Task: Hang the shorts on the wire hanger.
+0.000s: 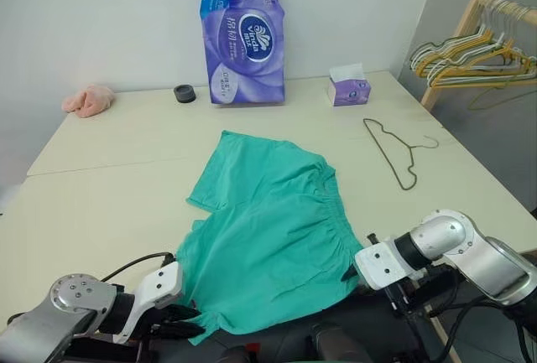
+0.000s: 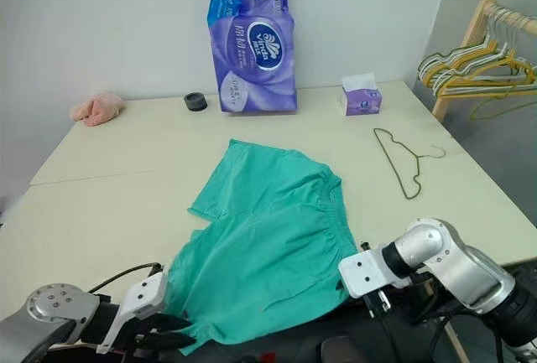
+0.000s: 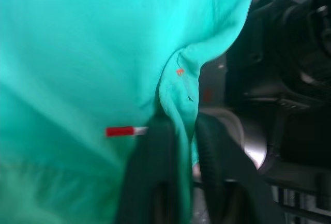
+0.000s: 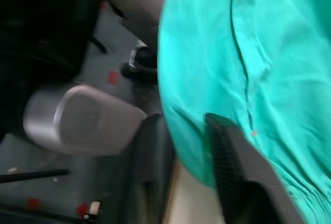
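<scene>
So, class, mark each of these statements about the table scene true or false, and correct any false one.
1. The shorts hang over the table's near edge. True.
2. The wire hanger is threaded through the shorts. False: it lies bare on the table, apart from them, on the robot's right.
3. Cloth of the shorts sits between the left gripper's fingers. True.
4. The tissue box stands on top of the shorts. False: it stands near the far edge, clear of them.
5. More hangers hang on a wooden rack beside the table. True.
6. The pink cloth lies beside the wire hanger. False: it lies at the far left corner.
</scene>
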Action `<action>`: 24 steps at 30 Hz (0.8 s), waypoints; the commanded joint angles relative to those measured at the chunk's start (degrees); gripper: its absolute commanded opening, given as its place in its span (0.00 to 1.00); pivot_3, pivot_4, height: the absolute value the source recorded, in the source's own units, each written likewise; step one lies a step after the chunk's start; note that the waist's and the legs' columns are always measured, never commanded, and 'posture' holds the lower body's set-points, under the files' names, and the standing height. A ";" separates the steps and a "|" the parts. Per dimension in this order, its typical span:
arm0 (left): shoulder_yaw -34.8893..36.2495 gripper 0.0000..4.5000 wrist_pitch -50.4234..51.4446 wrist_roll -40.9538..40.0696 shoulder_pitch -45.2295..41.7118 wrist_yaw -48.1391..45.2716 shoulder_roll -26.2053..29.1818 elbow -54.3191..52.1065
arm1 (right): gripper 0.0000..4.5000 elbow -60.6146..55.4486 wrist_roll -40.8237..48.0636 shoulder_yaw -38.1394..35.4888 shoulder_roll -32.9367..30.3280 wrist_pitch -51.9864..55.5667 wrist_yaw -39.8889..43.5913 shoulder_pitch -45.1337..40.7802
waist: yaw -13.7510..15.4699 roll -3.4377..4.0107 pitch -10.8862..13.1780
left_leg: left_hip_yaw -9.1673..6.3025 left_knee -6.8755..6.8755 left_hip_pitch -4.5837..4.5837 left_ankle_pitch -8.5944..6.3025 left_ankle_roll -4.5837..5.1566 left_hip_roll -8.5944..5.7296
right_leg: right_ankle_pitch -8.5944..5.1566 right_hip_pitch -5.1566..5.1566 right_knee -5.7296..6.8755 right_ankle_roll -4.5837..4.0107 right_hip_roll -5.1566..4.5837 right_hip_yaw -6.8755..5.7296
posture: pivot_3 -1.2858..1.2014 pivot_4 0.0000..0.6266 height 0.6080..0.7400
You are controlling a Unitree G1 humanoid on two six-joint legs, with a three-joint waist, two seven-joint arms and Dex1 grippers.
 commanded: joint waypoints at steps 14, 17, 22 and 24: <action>10.00 0.99 10.55 -15.18 -19.41 17.16 -12.96 -6.46 | 1.00 12.35 23.23 -24.13 17.26 19.89 -19.95 -13.16 | 0.46 -0.09 -0.05 | -0.07 0.23 0.09 0.03 0.05 -0.02 | 0.04 0.20 0.06 0.01 0.03 -0.04 | 0.44 0.04 1.00; 9.02 0.99 11.88 -13.95 -28.60 25.22 -18.57 -5.60 | 1.00 25.58 17.67 -31.42 21.51 17.65 -34.83 -15.02 | 0.84 -0.22 -0.15 | -0.13 0.50 -0.05 0.03 0.04 -0.05 | 0.30 0.22 0.08 -0.13 0.04 -0.05 | 0.44 0.04 1.00; 7.21 0.99 16.53 -14.97 -33.65 28.94 -20.71 -3.79 | 1.00 36.73 11.37 -35.21 23.95 14.36 -48.05 -15.49 | 0.36 -0.20 -0.22 | 0.20 0.59 -0.24 -0.02 0.02 -0.16 | 0.40 0.06 0.01 0.00 -0.07 0.31 | 0.43 0.04 1.00; 6.27 0.99 16.51 -14.32 -35.58 29.02 -21.20 -2.66 | 1.00 42.21 7.07 -35.00 24.10 11.59 -53.38 -16.04 | -0.04 -0.19 -0.20 | 0.20 0.57 -0.32 -0.02 0.02 -0.14 | 0.39 -0.02 0.01 0.01 -0.04 0.31 | 0.43 0.04 1.00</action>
